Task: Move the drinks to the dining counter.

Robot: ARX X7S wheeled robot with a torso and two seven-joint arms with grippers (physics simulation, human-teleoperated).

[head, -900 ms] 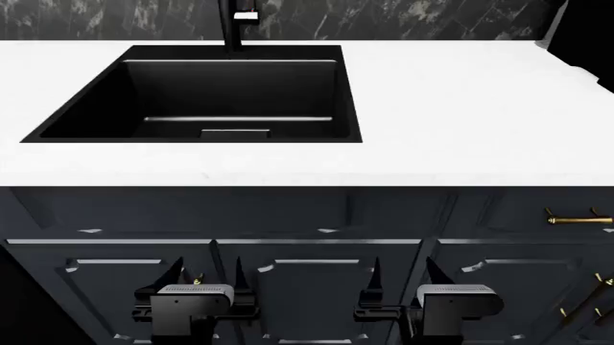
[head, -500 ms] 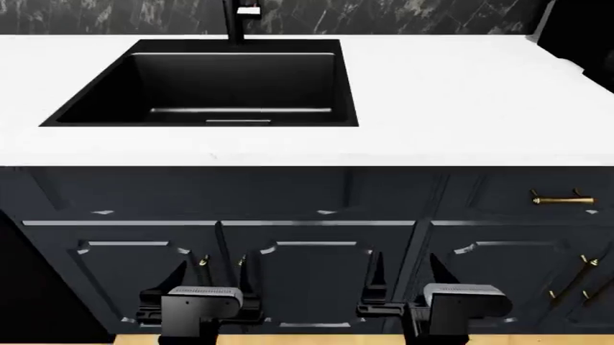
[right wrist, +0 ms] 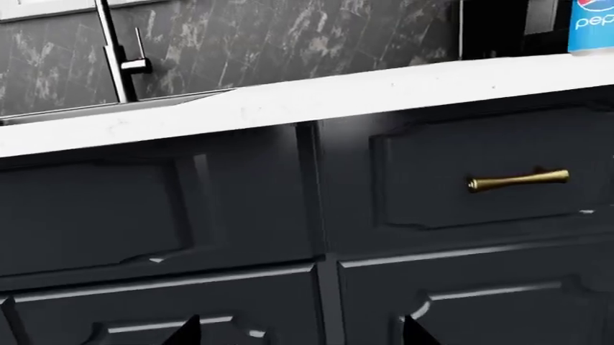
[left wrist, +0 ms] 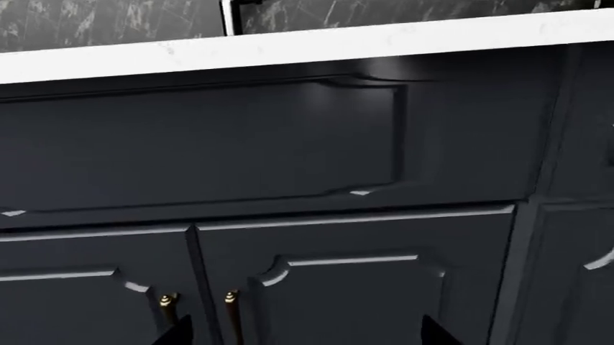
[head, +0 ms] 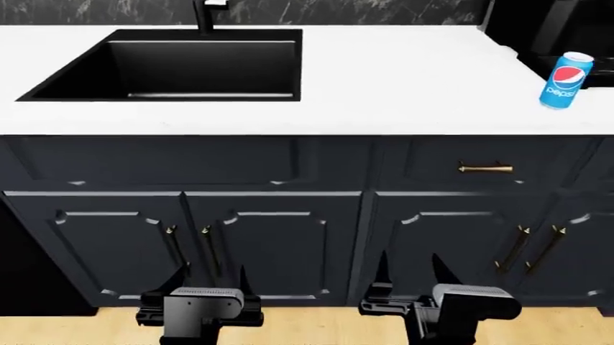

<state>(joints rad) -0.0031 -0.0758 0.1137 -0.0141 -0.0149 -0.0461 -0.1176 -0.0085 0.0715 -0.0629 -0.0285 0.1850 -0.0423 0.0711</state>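
Head view: cola can [head: 566, 80] newly visible | left claw [head: 213, 279], right claw [head: 410, 267] apart, empty

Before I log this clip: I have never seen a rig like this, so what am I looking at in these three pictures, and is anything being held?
These are simulator renders of a wheeled robot with two arms. The head view looks forward and down from the robot's head. At its bottom edge are the left gripper and the right gripper, both open and empty, low in front of dark panelled cabinets.

The other two pictures come from cameras near each gripper. The left wrist view shows mainly cabinet doors and the worktop's edge. The right wrist view also shows a drawer with a brass handle, the faucet and a corner of the can.

On the white worktop there is a black sink and, far to the robot's right, a blue cola can standing upright. No other drink shows, nor any dining counter. Nothing is held.
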